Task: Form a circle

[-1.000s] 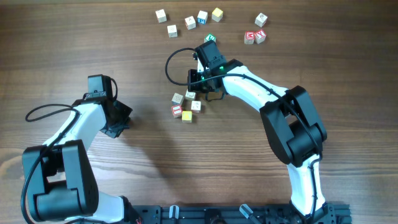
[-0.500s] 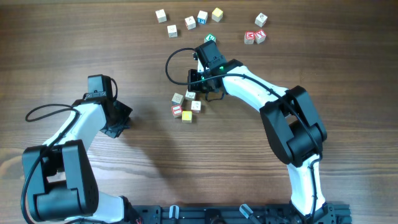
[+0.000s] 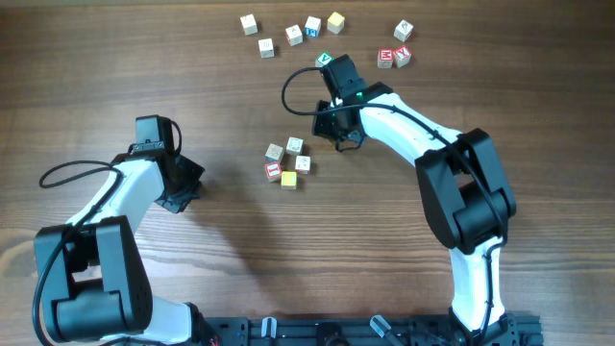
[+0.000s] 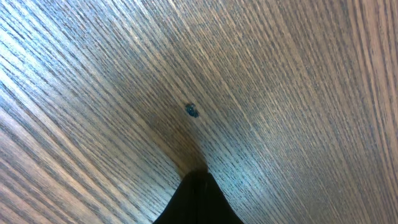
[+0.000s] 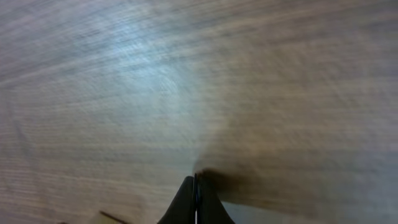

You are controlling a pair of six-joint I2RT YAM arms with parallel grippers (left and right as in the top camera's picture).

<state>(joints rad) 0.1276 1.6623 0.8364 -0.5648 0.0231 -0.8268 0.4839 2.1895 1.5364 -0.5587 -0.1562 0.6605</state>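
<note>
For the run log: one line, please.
left end effector: shut, empty | right end effector: shut, empty, apart from circle | circle: five cubes

Table (image 3: 221, 279) — grained wood, soft sheen; circle (image 3: 287, 163) — small wooden cubes.

Right fingers (image 5: 185, 208) farther right, away from the circle (image 3: 303, 163).

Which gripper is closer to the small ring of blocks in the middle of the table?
Right. The right gripper is just beside the ring of blocks, on its right; the left gripper is well off to its left.
</note>
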